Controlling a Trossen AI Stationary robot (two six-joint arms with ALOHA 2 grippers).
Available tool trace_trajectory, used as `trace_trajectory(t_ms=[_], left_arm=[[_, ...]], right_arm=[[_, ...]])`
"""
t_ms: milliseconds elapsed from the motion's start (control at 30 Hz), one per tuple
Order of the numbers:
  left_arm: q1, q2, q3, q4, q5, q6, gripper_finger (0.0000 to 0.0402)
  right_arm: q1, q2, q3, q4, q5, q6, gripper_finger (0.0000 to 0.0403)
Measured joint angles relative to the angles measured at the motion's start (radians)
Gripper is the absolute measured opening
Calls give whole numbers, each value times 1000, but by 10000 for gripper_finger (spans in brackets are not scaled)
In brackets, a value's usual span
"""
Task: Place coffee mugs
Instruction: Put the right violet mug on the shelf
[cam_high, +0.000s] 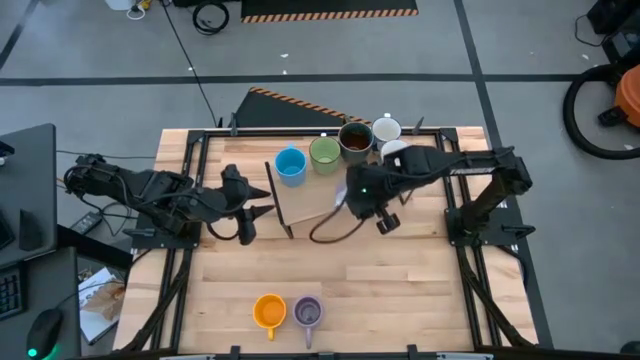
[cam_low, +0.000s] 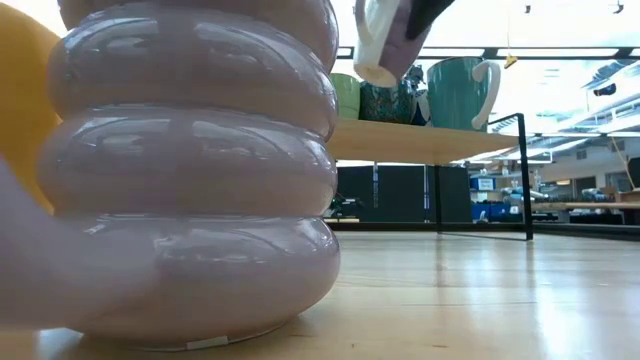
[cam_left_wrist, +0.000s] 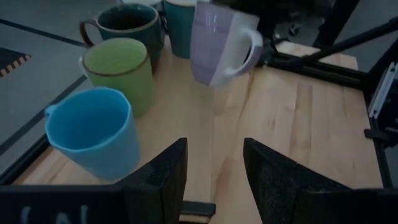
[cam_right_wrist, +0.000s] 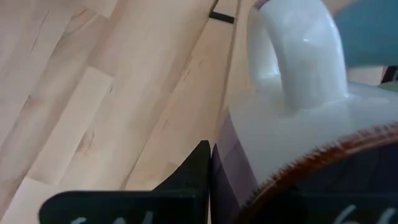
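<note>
A purple-and-white mug (cam_left_wrist: 219, 45) hangs tilted in the air over the raised wooden shelf (cam_high: 305, 203), with my right gripper (cam_high: 348, 198) shut on it. On the shelf stand a blue mug (cam_high: 290, 165), a green mug (cam_high: 324, 153), a dark brown mug (cam_high: 355, 140) and a white mug (cam_high: 386, 128). An orange mug (cam_high: 269, 310) and a ribbed purple mug (cam_high: 307, 312) stand near the table's near edge. My left gripper (cam_left_wrist: 214, 180) waits open at the shelf's left side and holds nothing. My right gripper holds the purple-and-white mug by its wall at the rim (cam_right_wrist: 231, 168), close beside the white handle (cam_right_wrist: 301, 56). One finger (cam_right_wrist: 199, 174) lies on the outer wall; the mug hides the other. The gripper comes from above, slanting down. The mug is lifted clear and tilted.
A pale mug (cam_high: 396, 150) lies behind the right arm on the shelf. A dark cable (cam_high: 335, 232) loops over the table below the right gripper. The shelf's black legs (cam_low: 527, 180) stand on the table. Bare wood spans the table's middle (cam_high: 400, 280).
</note>
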Motion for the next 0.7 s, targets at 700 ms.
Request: trace_trajectory(t_ms=[700], left_arm=[[35, 0, 1, 39, -53, 7, 164]], right_arm=[[-52, 247, 287, -263, -22, -30, 36]])
